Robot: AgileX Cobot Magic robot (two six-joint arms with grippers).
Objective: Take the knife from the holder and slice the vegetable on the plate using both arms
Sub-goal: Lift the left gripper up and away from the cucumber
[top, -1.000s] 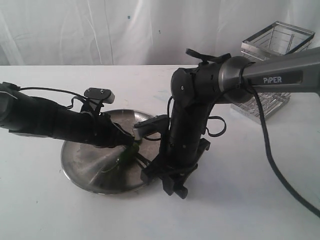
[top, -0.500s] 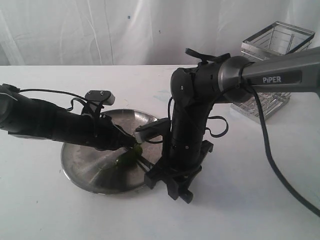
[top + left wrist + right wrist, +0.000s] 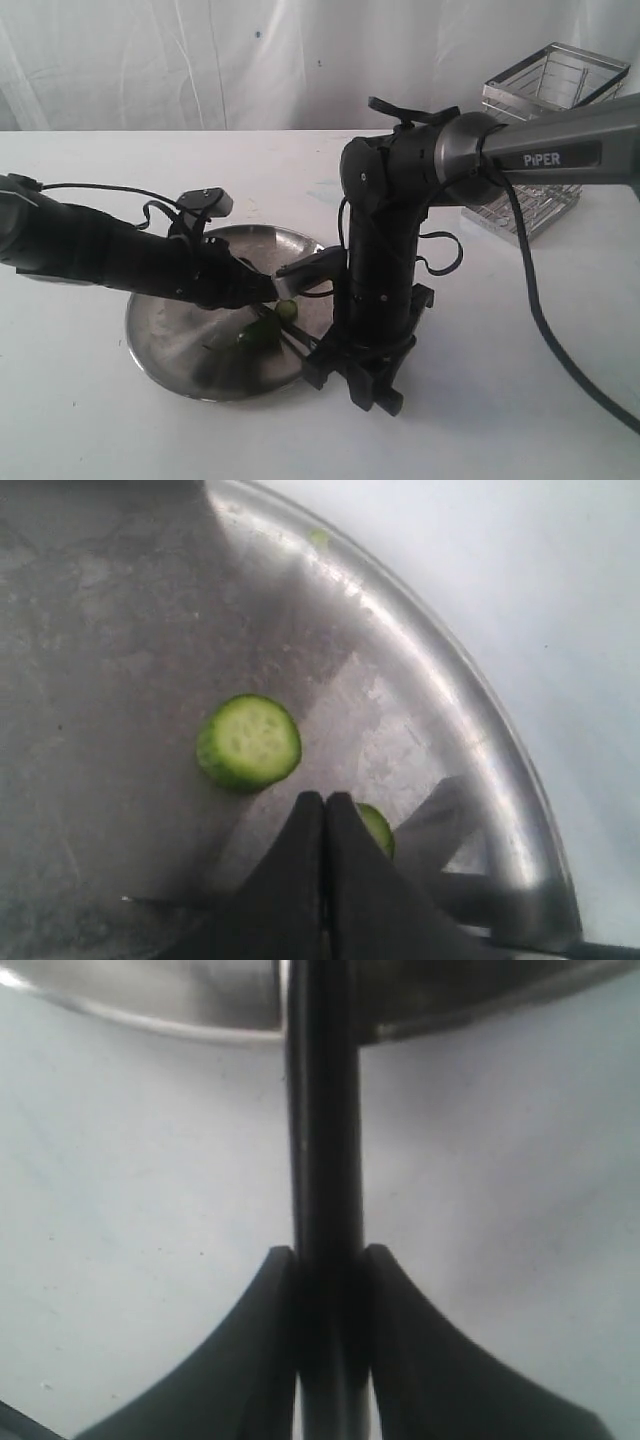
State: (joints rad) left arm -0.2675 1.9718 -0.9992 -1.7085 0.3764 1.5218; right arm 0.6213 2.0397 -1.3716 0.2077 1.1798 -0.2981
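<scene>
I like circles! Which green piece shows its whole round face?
The flat slice beside the fingers; the other piece is half hidden behind them.

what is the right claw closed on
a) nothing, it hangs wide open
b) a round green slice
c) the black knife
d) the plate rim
C: in the right wrist view the right claw presses from both sides on the slim black knife, which runs on toward the plate.
</scene>
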